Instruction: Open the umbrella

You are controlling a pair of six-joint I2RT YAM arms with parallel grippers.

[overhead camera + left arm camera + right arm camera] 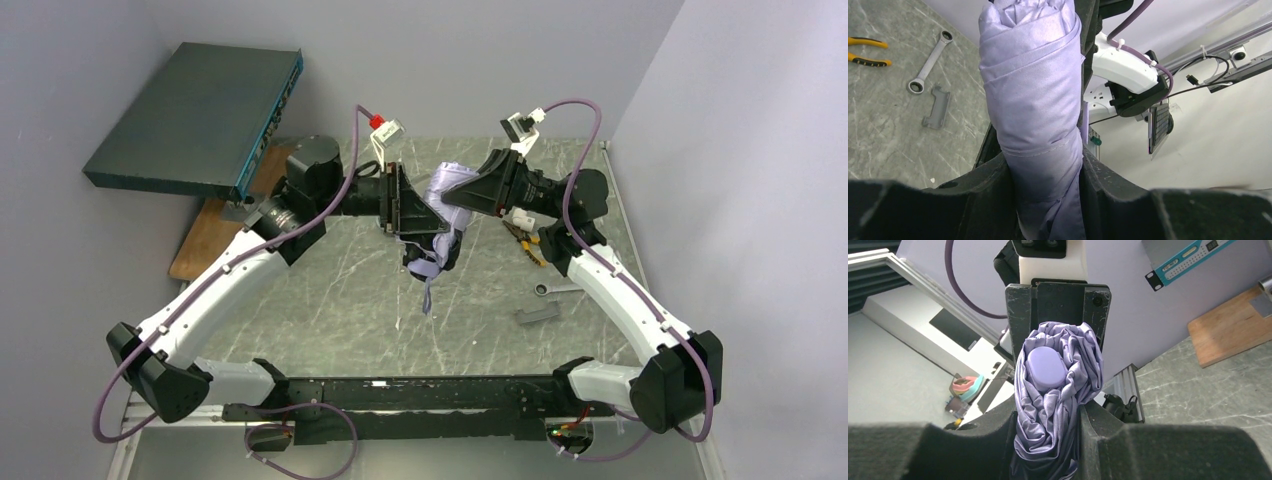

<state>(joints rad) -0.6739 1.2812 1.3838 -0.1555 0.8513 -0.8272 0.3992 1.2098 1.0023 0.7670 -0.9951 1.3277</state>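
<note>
The folded umbrella (441,205), a roll of pale lavender fabric, hangs in the air above the middle of the table, held between both grippers. My left gripper (412,222) is shut on its fabric body from the left; in the left wrist view the fabric roll (1033,90) fills the gap between my fingers (983,187). My right gripper (462,192) is shut on it from the right; in the right wrist view the bunched fabric (1055,405) with a smooth lavender end cap (1046,368) sits between the jaws. A strap (427,292) dangles below. The shaft is hidden.
A ring wrench (556,288), a grey bracket (537,314) and yellow-handled pliers (528,244) lie on the table at the right. A dark teal flat box (197,115) stands over a wooden board (207,238) at the back left. Walls close in on three sides.
</note>
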